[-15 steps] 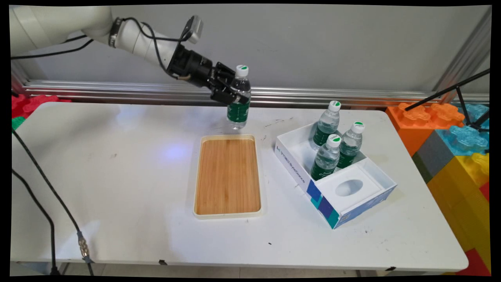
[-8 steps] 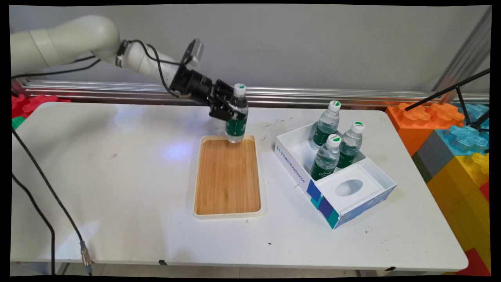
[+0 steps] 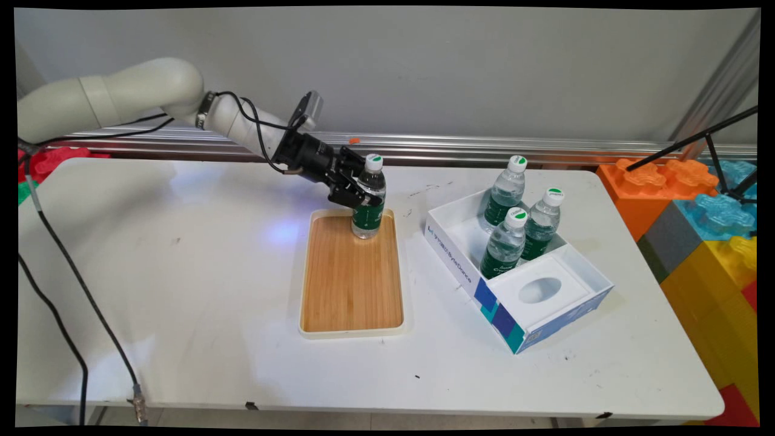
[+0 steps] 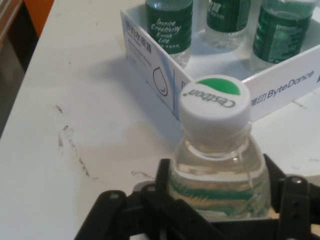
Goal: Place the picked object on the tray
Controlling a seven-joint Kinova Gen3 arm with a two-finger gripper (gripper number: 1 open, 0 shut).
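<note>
1. The gripper (image 3: 361,197) is clasping a clear bottle (image 3: 369,200) that is wearing a white cap (image 4: 215,106) with a green patch and a dark green label.
2. The bottle is standing upright, long axis vertical, cap pointing up, over the far end of the wooden tray (image 3: 351,315); whether its base is touching the wood is hard to tell.
3. The fingers (image 4: 167,175) are pressing on the bottle's upper body from both sides, closed only to its width.
4. Three like bottles are standing in the white box (image 3: 451,254) on the table (image 3: 181,315), right of the tray.
</note>
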